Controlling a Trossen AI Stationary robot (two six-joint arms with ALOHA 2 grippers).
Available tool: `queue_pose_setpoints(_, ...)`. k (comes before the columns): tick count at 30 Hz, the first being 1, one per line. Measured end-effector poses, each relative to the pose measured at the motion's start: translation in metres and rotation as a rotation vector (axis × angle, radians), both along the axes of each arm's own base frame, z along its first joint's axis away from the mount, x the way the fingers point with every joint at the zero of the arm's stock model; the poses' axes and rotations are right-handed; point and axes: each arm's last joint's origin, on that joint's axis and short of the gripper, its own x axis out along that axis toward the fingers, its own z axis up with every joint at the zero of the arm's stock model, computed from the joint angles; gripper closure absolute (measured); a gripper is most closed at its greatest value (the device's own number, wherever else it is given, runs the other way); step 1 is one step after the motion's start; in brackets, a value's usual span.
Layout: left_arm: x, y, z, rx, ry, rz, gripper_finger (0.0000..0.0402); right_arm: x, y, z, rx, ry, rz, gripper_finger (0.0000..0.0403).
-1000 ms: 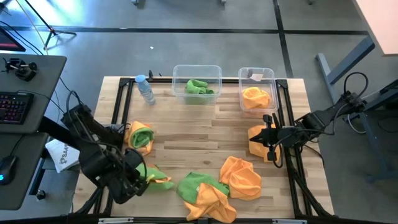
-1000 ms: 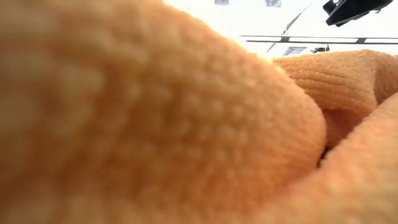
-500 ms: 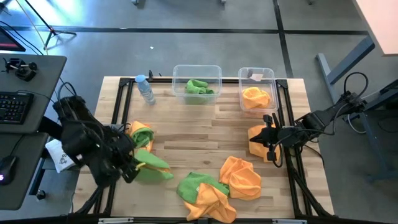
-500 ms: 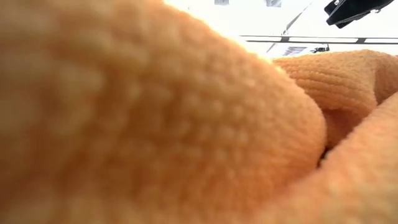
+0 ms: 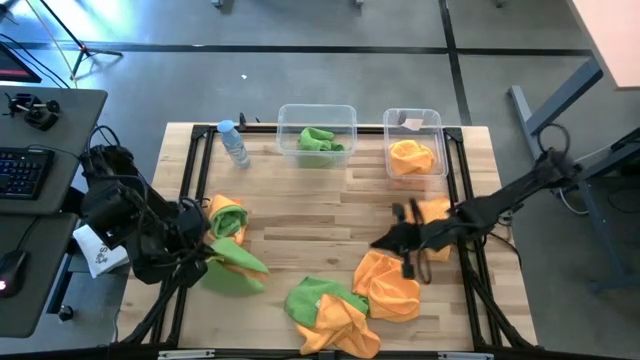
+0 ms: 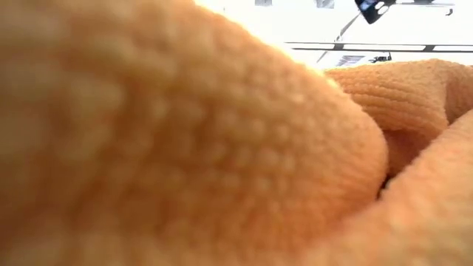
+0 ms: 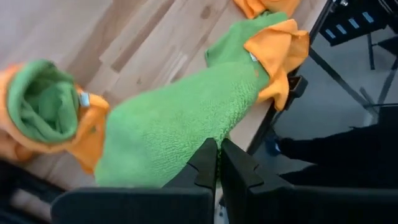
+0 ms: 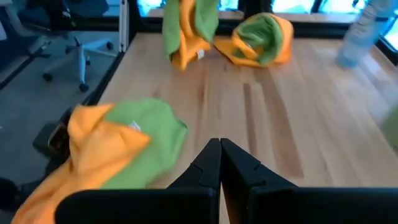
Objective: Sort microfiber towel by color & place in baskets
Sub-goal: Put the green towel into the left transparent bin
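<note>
My left gripper (image 5: pixel 205 255) is shut on a green towel with an orange underside (image 5: pixel 232 268) over the table's near left corner. My right gripper (image 5: pixel 382 243) is shut and empty, pointing toward the table's left high above an orange towel (image 5: pixel 388 285). The wider basket (image 5: pixel 285 112) holds a green towel (image 5: pixel 320 140); the narrower basket (image 5: pixel 388 118) holds an orange towel (image 5: pixel 411 157). On the table lie an orange-and-green bundle (image 5: pixel 225 217), a green-and-orange pile (image 5: pixel 325 305) and another orange towel (image 5: pixel 433 212). My left gripper pinches the green towel's upper end (image 7: pixel 196 146) between its two shut fingers, coming steeply from above. The towel (image 8: pixel 189 28) hangs below the fingers, green side showing, its orange part (image 7: pixel 280 53) at the low end. Whether that end touches the table, I cannot tell.
A clear water bottle with a blue cap (image 5: pixel 233 143) lies at the far left of the table. An orange towel (image 6: pixel 185 148) right before the low camera fills that view. The table's middle (image 5: pixel 320 215) is bare wood.
My left gripper has risen and drawn toward the table's far edge, rolling as it went, and the green towel has come up off the table to hang from it. My right gripper has swung from over the orange towel at the right edge toward the table's middle, tipping downward.
</note>
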Motion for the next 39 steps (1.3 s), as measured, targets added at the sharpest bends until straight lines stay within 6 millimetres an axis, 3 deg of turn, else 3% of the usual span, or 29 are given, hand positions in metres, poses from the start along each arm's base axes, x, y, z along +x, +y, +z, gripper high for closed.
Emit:
queue_pose_setpoints(6, 0.003, -0.002, -0.002, 0.076, -0.019, -0.062, 0.0401, 0.042, 0.021, -0.024, 0.069, -0.097, -0.06, 0.0403)
queue_pose_setpoints(10, 0.001, -0.005, -0.018, 0.117, 0.056, -0.145, 0.0401, 0.061, 0.031, -0.031, 0.135, -0.124, -0.093, 0.0403)
queue_pose_setpoints(14, -0.014, -0.007, -0.038, 0.059, 0.2, -0.213, 0.0401, 0.087, 0.045, -0.018, 0.14, -0.091, -0.109, 0.0403)
queue_pose_setpoints(20, -0.043, -0.003, -0.06, -0.008, 0.302, -0.14, 0.0401, 0.13, 0.063, 0.004, 0.016, 0.001, -0.137, 0.0403)
queue_pose_setpoints(27, -0.051, -0.001, -0.069, 0.008, 0.298, -0.103, 0.0401, 0.182, 0.067, 0.012, 0.042, 0.013, -0.209, 0.0403)
queue_pose_setpoints(35, -0.049, 0.0, -0.069, 0.049, 0.251, -0.12, 0.0401, 0.247, 0.055, -0.022, 0.268, 0.068, -0.288, 0.0398)
queue_pose_setpoints(39, -0.049, 0.0, -0.069, 0.061, 0.244, -0.136, 0.0401, 0.275, 0.053, -0.044, 0.332, 0.109, -0.256, 0.0367)
